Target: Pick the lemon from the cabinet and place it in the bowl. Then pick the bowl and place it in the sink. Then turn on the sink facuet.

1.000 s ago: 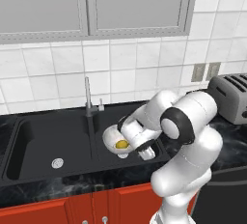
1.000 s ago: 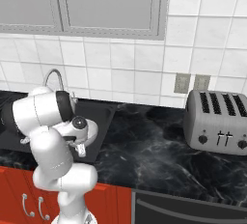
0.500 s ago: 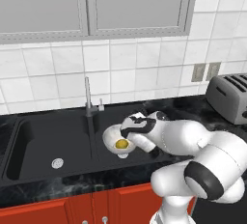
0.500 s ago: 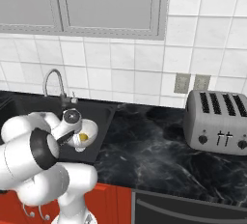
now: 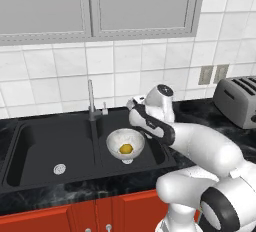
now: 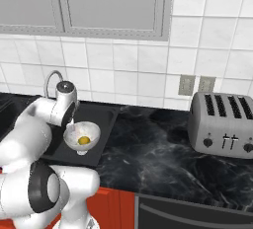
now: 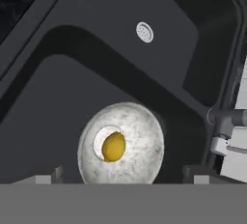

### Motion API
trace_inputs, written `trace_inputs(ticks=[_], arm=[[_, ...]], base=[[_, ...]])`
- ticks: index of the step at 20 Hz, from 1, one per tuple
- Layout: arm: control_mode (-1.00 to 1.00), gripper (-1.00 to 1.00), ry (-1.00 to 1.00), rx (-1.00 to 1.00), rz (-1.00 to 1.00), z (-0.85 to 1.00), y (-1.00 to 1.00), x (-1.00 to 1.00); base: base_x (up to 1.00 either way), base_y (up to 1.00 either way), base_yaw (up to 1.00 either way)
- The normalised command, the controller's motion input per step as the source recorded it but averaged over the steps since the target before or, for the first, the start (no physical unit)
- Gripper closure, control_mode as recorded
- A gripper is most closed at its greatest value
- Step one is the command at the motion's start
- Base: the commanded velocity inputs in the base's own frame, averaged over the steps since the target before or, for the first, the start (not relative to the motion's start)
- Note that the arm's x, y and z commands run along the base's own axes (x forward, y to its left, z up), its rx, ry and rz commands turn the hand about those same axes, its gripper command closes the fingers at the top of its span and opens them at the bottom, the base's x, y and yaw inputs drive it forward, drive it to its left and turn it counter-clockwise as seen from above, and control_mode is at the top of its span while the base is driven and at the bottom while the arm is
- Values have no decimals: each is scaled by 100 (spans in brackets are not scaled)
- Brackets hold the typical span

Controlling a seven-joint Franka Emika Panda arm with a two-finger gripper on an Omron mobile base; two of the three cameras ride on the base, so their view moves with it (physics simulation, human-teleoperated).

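The white marbled bowl [image 5: 114, 140] [image 6: 91, 133] [image 7: 142, 143] sits upright in the right basin of the black sink [image 5: 50, 141] [image 6: 106, 117] [image 7: 72, 88]. The yellow lemon [image 5: 126, 149] [image 6: 84, 140] [image 7: 114, 146] lies inside it. My gripper [image 5: 135, 112] [image 6: 70, 120] [image 7: 120, 177] hovers just above the bowl's far right side, open, with nothing between its fingertips [image 7: 46, 178]. The slim grey faucet [image 5: 91, 98] [image 6: 52, 77] [image 7: 226, 117] stands behind the divider between the basins, a little left of my hand. The red-orange cabinet is below the counter.
Grey-panelled wall cabinets [image 5: 90, 6] hang over the counter. A silver toaster [image 5: 240, 101] [image 6: 222, 124] stands at the right on the black marble counter [image 6: 148, 159]. The left basin holds a round silver drain [image 5: 60, 168] [image 7: 144, 32].
My hand has lifted off the bowl and drawn back toward the wall. The jaws opened a little wider. The bowl with the lemon stays in the right basin.
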Motion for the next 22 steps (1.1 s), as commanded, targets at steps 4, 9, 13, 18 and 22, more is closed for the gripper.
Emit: trace_inputs(ticks=[4, 9, 13, 18, 22], arm=[[-100, -100, 21, 18, -2, 86, 0, 1], [-100, -100, 21, 12, 5, -17, 7, -19], [-100, -100, 0, 20, -7, -45, 3, 1], [-100, -100, 0, 29, -34, -19, 11, 20], [-100, -100, 0, 29, -38, 0, 22, 37]], base=[[0, 0, 0], [0, 0, 0], [0, 0, 0], [0, 0, 0], [0, 0, 0]])
